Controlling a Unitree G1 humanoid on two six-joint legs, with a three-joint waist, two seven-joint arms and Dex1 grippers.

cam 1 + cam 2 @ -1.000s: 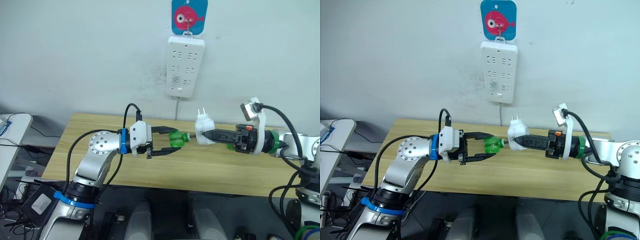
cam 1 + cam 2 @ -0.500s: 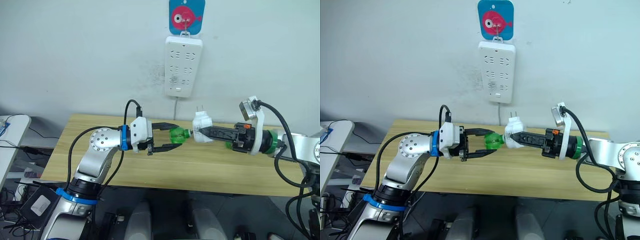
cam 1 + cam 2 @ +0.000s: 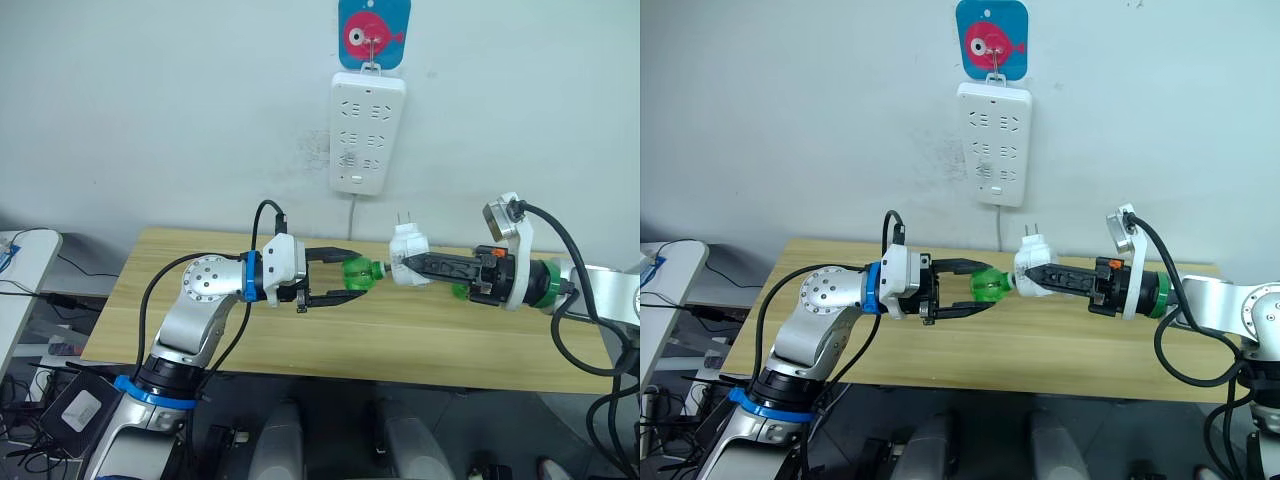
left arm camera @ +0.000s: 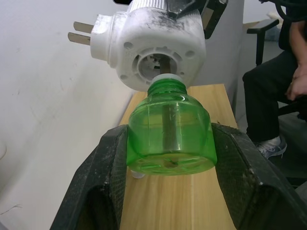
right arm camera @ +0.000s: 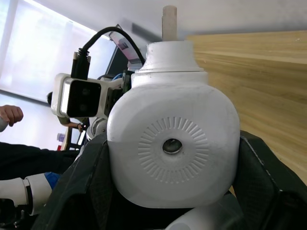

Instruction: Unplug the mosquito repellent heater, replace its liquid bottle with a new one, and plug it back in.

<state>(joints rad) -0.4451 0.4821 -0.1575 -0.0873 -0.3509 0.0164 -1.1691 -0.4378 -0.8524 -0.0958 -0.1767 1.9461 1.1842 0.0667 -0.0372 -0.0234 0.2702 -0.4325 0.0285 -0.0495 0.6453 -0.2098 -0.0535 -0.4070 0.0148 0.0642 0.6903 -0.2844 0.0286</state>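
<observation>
- Left end effector [image 3: 335, 275] is clamped on the green bottle [image 3: 356, 274], one black finger on each side of its body, holding it sideways above the tabletop [image 3: 300, 340].
- Right end effector [image 3: 415, 267] is clamped on the mosquito repellent heater [image 3: 407, 247], which hangs in the air over the tabletop, between the two arms.
- The heater is a small white rounded plastic block, its two metal plug prongs pointing up toward the wall (unplugged, clearly).
- In the right wrist view its face shows a round vent hole ringed by fine radial ribs [image 5: 171, 146].
- In the left wrist view its underside shows a round socket [image 4: 156, 66], with scuffed, greyish marks on the shell.
- The bottle is translucent green with a narrower neck; its mouth sits right at the heater's socket, touching or just about.
- On the wall behind, a long white power strip [image 3: 367, 131] hangs from a blue card with a pink fish [image 3: 373, 33].
- A seated person's legs [image 4: 273, 103] show beyond the tabletop.
</observation>
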